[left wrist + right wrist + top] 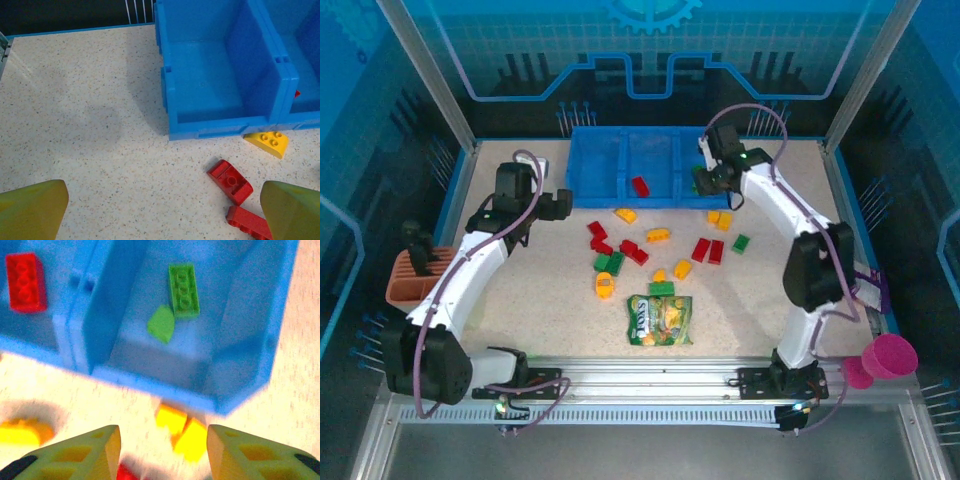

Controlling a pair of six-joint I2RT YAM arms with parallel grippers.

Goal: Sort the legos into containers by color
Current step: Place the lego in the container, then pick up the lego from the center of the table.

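Red, green and yellow legos (638, 254) are spread over the speckled table (760, 300), just in front of the blue tray (588, 170). The tray is split into three boxes set side by side. One red lego (640, 186) is seen lying in the middle box. Two green pieces (183, 289) are seen in the right box, one long block and one small rounded bit just beside it. A yellow wedge (270, 142) is found just beside the tray's front wall, and two red blocks (230, 181) are found near it on the table.

The right gripper (162, 440) is held above the front edge of the right box. Its jaws are parted a little and nothing is held between them. The left gripper (162, 195) is held over the table near the left box, with its jaws spread very wide and nothing gripped.

A green-yellow candy bag (660, 320) is laid flat below the pile. An orange-brown basket (415, 278) is set at the left edge, and a pink cup (890, 358) at the near right corner.
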